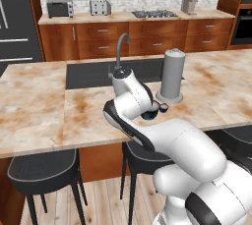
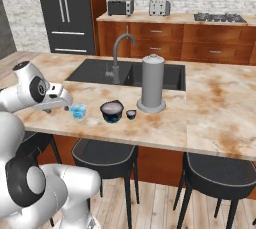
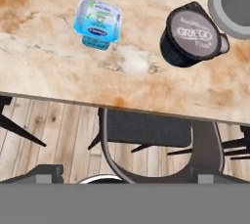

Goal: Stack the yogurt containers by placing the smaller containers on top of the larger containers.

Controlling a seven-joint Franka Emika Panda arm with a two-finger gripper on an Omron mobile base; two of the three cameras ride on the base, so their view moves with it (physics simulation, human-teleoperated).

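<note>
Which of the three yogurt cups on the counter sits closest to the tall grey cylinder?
The tiny dark cup. It stands right beside the grey cylinder's base, while the navy tub and light-blue cup sit farther left.

Three yogurt containers stand on the bench [image 2: 210,103] just in front of the tall grey cylinder [image 2: 152,84] — one light-blue cup [image 2: 78,110], one dark navy tub [image 2: 112,111], one tiny dark cup [image 2: 131,114]. One cylinder, one sink [image 2: 102,71] with one faucet [image 2: 118,55] behind it. Three stools below — counted in the right base view [image 2: 102,157], [image 2: 220,173], [image 2: 35,143].
</note>
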